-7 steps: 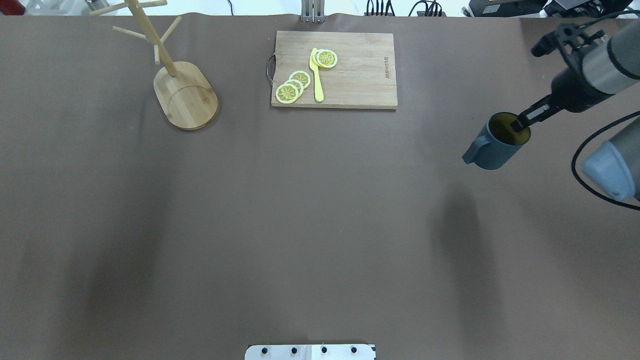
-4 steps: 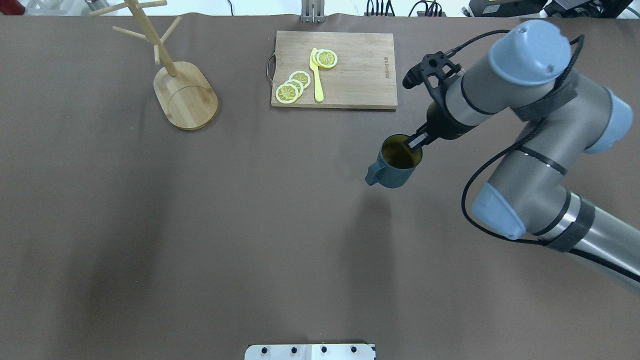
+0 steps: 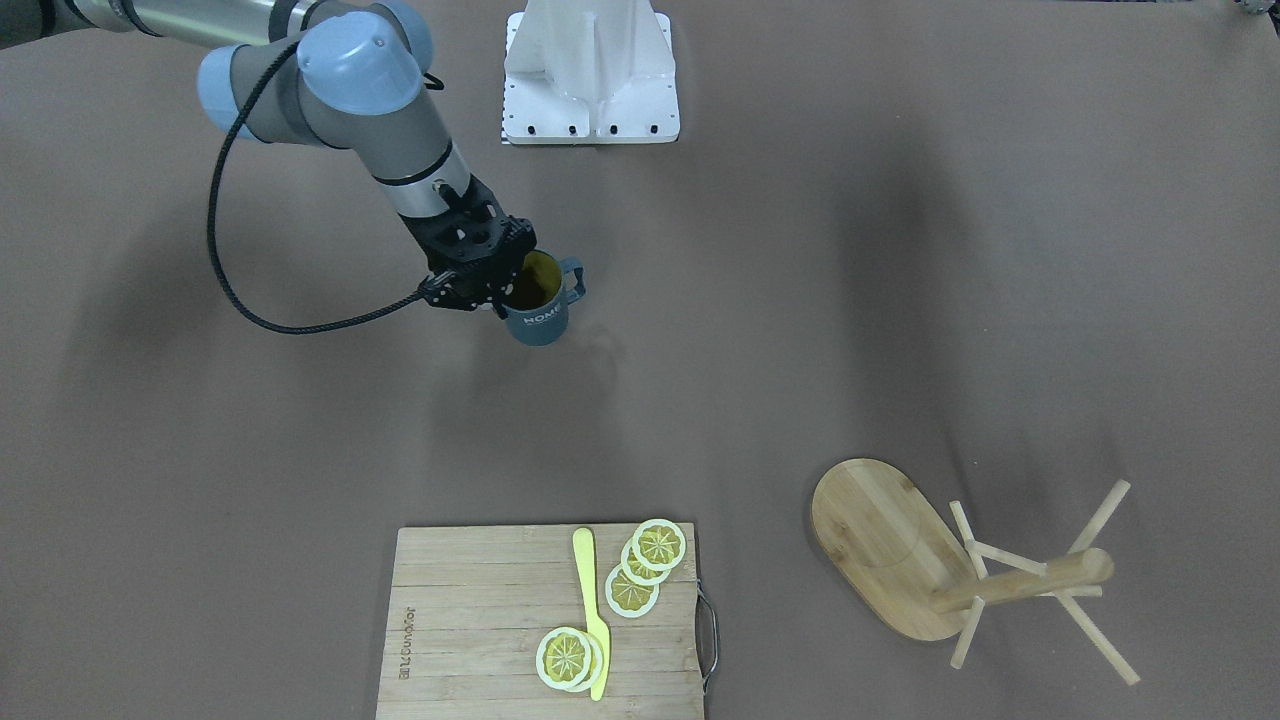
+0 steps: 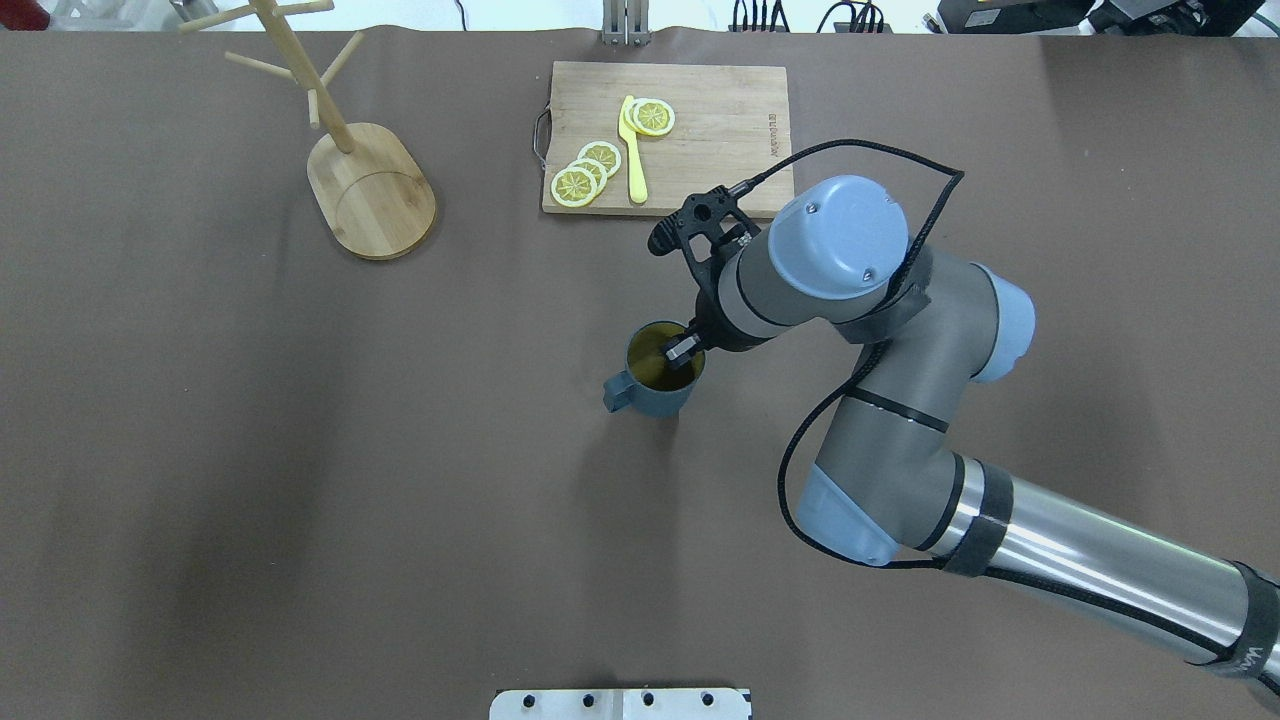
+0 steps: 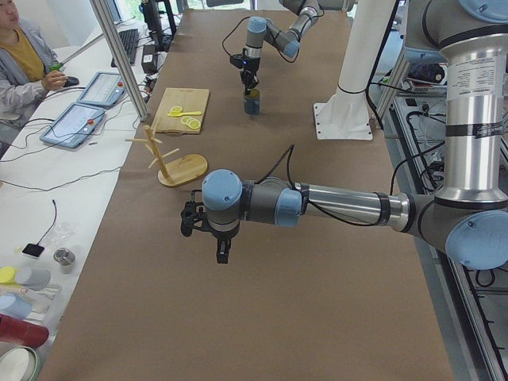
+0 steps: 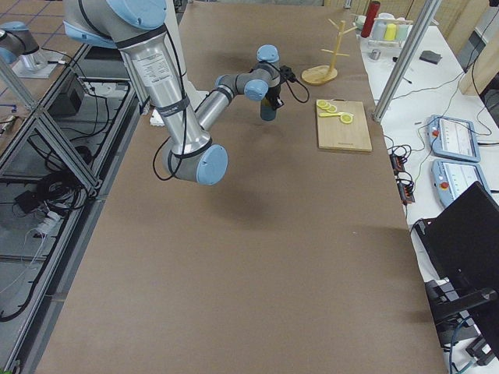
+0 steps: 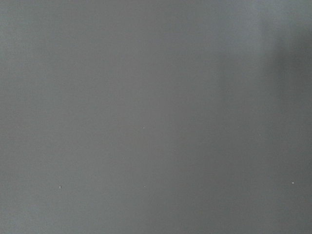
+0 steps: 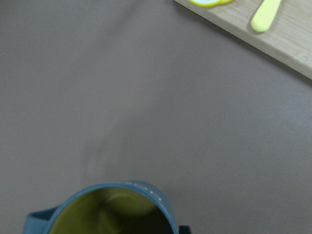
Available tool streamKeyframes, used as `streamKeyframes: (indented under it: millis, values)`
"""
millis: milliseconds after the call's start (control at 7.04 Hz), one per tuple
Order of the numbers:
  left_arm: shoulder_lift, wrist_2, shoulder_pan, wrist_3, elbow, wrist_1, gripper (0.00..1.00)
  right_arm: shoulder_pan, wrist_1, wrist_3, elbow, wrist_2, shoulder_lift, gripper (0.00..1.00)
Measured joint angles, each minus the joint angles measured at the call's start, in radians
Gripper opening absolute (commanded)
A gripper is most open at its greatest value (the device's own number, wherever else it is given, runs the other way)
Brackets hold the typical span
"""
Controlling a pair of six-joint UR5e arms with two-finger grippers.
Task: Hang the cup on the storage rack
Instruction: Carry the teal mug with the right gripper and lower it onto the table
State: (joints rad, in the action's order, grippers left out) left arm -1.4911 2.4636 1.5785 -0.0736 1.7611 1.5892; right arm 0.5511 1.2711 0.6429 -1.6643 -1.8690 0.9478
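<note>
The dark teal cup [image 4: 650, 392] hangs a little above the brown table near its middle, upright, handle toward the robot's left. My right gripper [image 4: 685, 350] is shut on its rim, one finger inside the yellowish interior. The cup also shows in the front view [image 3: 535, 305] and the right wrist view [image 8: 112, 209]. The bamboo storage rack [image 4: 372, 190] stands at the far left, well apart from the cup, all pegs bare. My left gripper [image 5: 222, 254] shows only in the exterior left view, low over bare table; I cannot tell if it is open or shut.
A wooden cutting board [image 4: 715, 150] with lemon slices [image 4: 585, 170] and a yellow knife [image 4: 633, 150] lies at the far middle, just beyond the right wrist. The robot's white base plate [image 4: 620, 703] is at the near edge. The left wrist view shows only table cover.
My right arm has carried the cup from the table's right side leftward and nearer, to the middle. The rack and board have not moved.
</note>
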Motion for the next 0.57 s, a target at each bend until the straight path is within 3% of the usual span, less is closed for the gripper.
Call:
streamKeyframes:
  millis: [284,426,568]
  values:
    - [0.001,0.003,0.0,0.0,0.002,0.0,0.98,-0.029,-0.053,0.033,0.06,0.023,-0.034,0.0]
    - [0.001,0.008,0.0,0.0,0.005,0.0,0.98,-0.034,-0.058,0.035,0.073,0.027,-0.047,0.27]
    - [0.001,0.016,0.0,-0.001,0.005,-0.001,0.98,-0.037,-0.058,0.035,0.077,0.029,-0.054,0.99]
